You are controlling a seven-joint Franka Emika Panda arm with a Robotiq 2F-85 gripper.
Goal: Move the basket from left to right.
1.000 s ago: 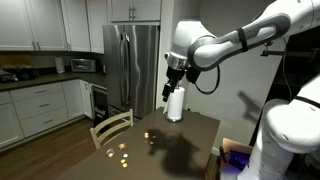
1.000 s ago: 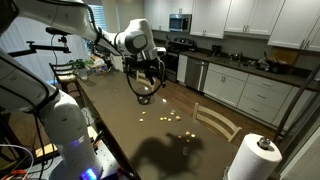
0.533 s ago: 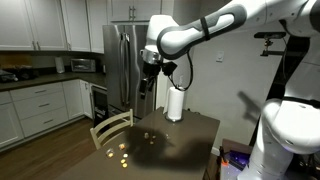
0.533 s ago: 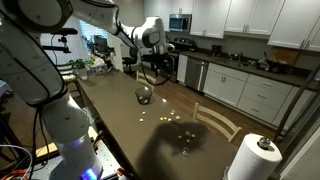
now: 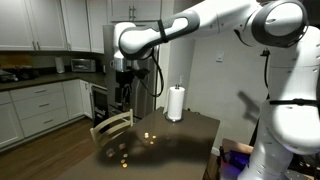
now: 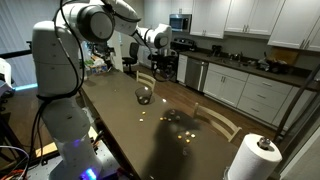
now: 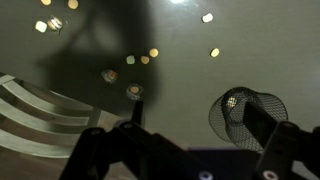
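The basket (image 6: 144, 96) is a round bowl of dark thin wire. It sits on the dark table (image 6: 120, 125), near the far end in this exterior view. In the wrist view the basket (image 7: 238, 105) lies below at the right, partly behind my right finger (image 7: 266, 128). My gripper (image 7: 198, 120) is open and empty, raised well above the table. It shows in both exterior views (image 6: 162, 67) (image 5: 123, 98). I cannot make out the basket in the exterior view with the fridge.
A white paper towel roll (image 5: 175, 103) (image 6: 255, 158) stands at one table end. Small yellowish bits (image 7: 132, 62) (image 6: 172, 118) are scattered mid-table. A wooden chair (image 5: 110, 128) (image 7: 40, 110) stands at the table's side. Kitchen cabinets and a fridge (image 5: 135, 60) are behind.
A second ago the gripper was slightly higher. It has since sunk a little and swung away along the table. The basket stays on the table.
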